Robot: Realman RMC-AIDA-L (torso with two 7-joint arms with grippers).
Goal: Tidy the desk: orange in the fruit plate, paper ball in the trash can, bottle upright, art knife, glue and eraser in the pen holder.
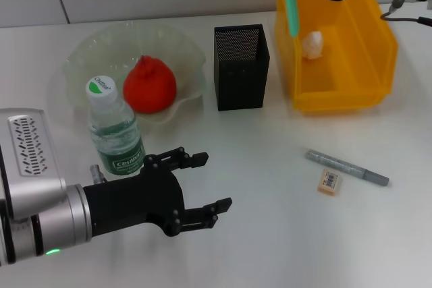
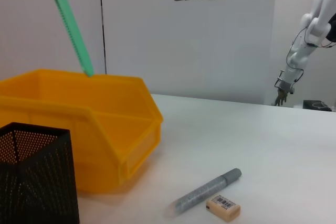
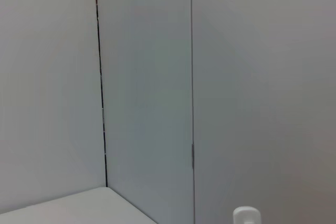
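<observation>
The left claw [image 1: 206, 181] hangs wide open and empty beside the upright bottle [image 1: 113, 126], apparently free to fetch the eraser [image 1: 329, 181].

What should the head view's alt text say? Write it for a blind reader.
An open left gripper hovers over a white desk beside an upright bottle. Behind sit an orange in a fruit plate, a pen holder and a trash can holding a paper ball.
</observation>
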